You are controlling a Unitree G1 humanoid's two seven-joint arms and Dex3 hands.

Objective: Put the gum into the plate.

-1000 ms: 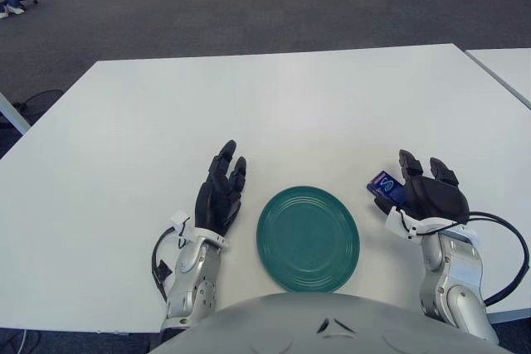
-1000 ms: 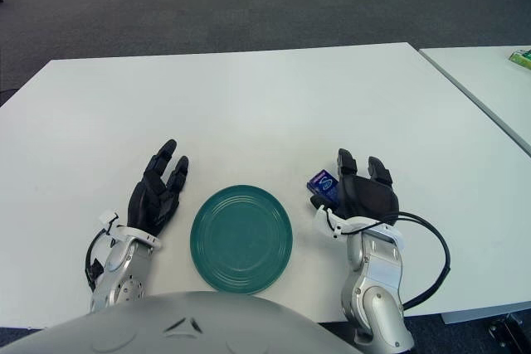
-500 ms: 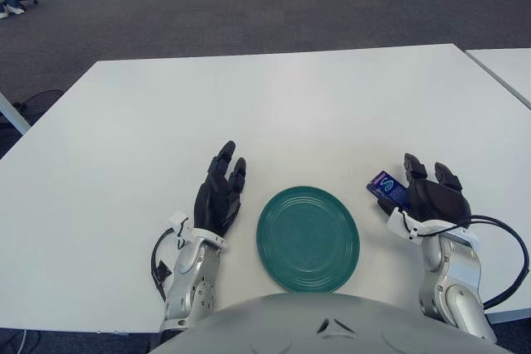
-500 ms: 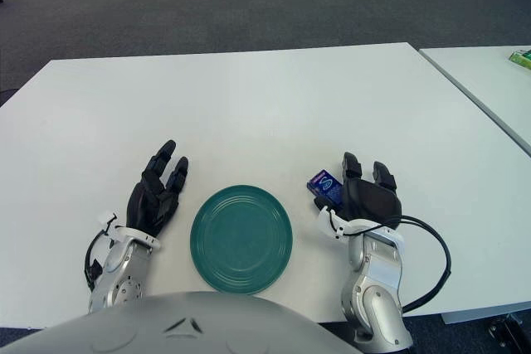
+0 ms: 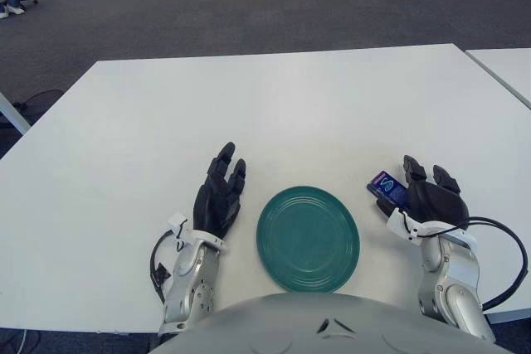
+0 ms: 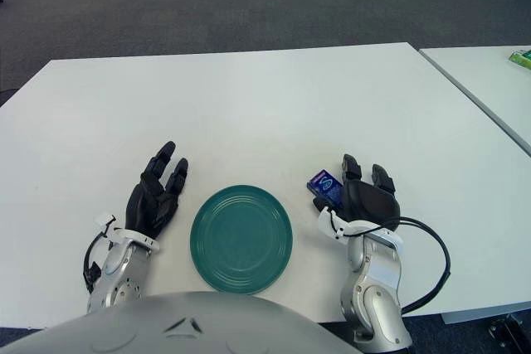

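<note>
Right hand [image 5: 431, 199] beside gum [image 5: 387, 187] — fingers extended, not gripping; left hand [image 5: 219, 196] spread, left of plate [image 5: 308, 238].

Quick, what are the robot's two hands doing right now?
Left robot hand: open, holding nothing, left of the plate.
Right robot hand: beside the gum; grip cannot be told.

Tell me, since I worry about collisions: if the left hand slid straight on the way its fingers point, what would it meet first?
Probably nothing: the left hand, fingers spread, points up the bare white table, passing left of the green plate. That way looks free to the far edge.
</note>
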